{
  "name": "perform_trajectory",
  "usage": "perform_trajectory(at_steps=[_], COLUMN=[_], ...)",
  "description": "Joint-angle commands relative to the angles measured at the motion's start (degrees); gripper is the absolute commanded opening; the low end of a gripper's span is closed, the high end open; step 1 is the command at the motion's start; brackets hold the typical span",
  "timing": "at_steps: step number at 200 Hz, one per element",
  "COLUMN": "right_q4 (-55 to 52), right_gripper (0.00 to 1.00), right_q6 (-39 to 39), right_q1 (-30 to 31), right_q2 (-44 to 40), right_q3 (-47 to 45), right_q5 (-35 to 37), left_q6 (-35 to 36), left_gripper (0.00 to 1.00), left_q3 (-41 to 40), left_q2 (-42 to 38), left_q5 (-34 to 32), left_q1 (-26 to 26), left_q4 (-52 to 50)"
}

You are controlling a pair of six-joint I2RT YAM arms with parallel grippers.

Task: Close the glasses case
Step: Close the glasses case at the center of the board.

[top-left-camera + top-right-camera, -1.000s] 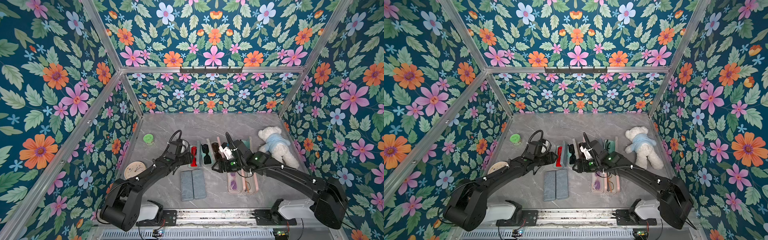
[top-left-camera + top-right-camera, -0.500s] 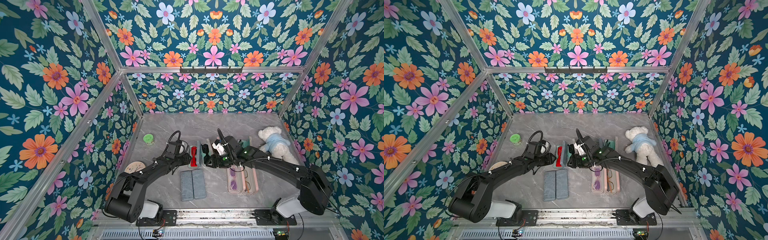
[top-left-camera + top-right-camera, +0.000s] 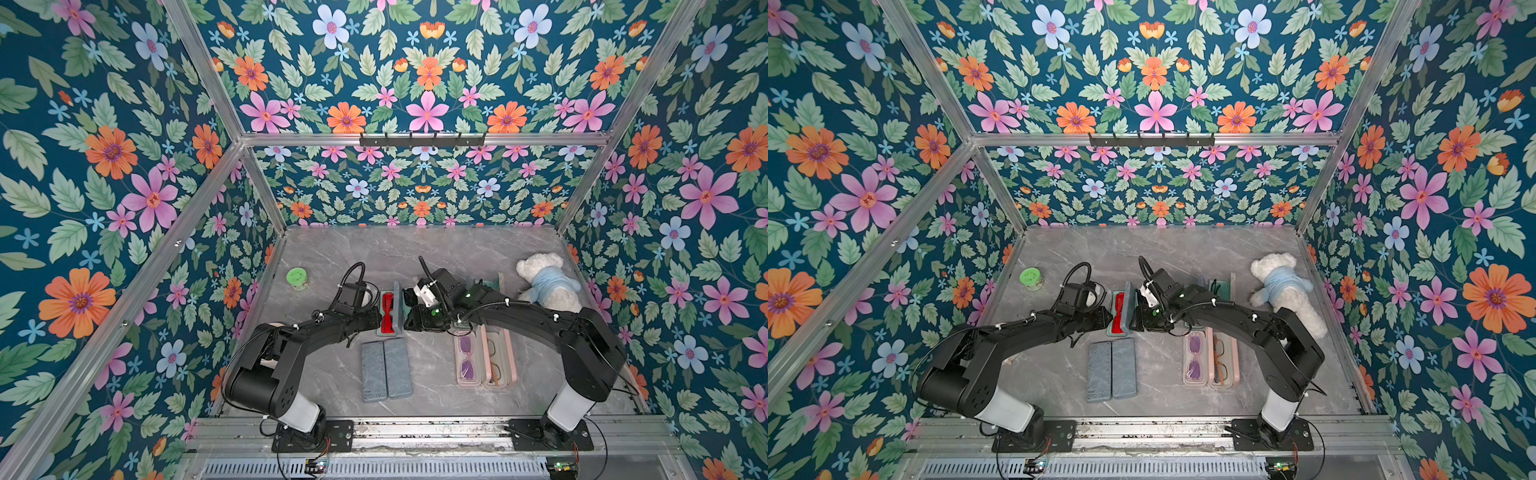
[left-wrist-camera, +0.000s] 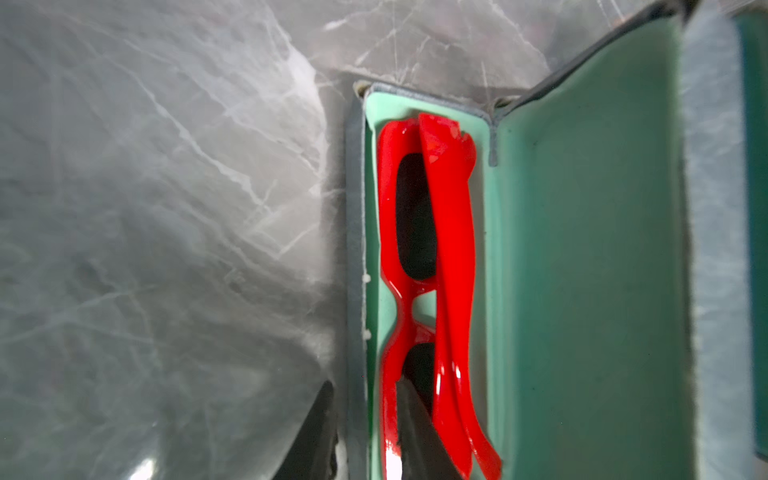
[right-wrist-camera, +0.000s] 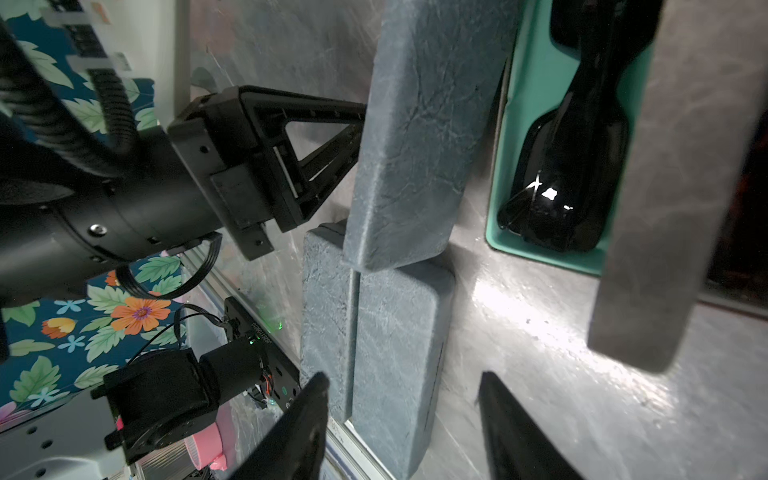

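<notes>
Floral wallpaper on every wall, grey marbled worktop (image 3: 374, 249) underneath. At mid-worktop, between the two arms: open glasses case (image 4: 356, 208), long axis running from the robot's side toward the back wall. Holds red glasses (image 4: 453, 249) in its mint-lined lower half. Lid (image 5: 415, 124) upright along the right long edge, hinged there by the look of it.

Left end effector (image 4: 365, 386) at the case's near left corner, astride the left wall: one finger outside, one inside over a lens. Only a narrow gap apart, wall not visibly pinched in the left wrist view, so seemingly not clamped yet. Right end effector (image 5: 403, 415) just right of the lid, facing its grey-blue outer face, roughly half open, nothing between the fingers.

Judged from this: to close, lid to swing leftward and down over the lower half, about the long axis. Right arm better placed for that push, left better placed to steady the case.

Elsewhere:
- Black glasses (image 5: 569, 166) in a second teal-lined case (image 5: 505, 166) under the right arm.
- Purple glasses (image 3: 466, 357) and brown-framed glasses (image 3: 494, 361) in two pale open trays (image 3: 469, 381) side by side.
- Two grey-blue slabs (image 3: 386, 370) nearer the robot, shut cases or one case face down, hard to say.
- Green jar (image 3: 297, 277) and teddy bear (image 3: 546, 284) well apart.
</notes>
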Motion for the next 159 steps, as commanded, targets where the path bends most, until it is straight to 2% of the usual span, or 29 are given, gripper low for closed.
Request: perform_trajectory(at_steps=[1,35,55,159], right_q4=[0.6,0.59,0.59,0.21], right_gripper=[0.58,0.55,0.54,0.48], right_q6=[-0.14,-0.15,-0.23,-0.78], right_q1=[0.0,0.04,0.05,0.02], right_q2=[1.5,4.02,5.53,10.3], right_q3=[1.47,3.53,4.89,9.68], right_q5=[0.57,0.51,0.48,0.7], left_q6=[1.45,1.63,1.72,1.81], left_gripper=[0.25,0.21,0.11,0.09], left_q3=[0.15,-0.04,-0.05,-0.65], left_q2=[0.13,0.64,1.31,0.04], left_q5=[-1.05,-1.46,-1.09,-1.18], left_q1=[-0.01,-0.04,0.01,0.02], left_q4=[1.81,2.33,2.69,3.05])
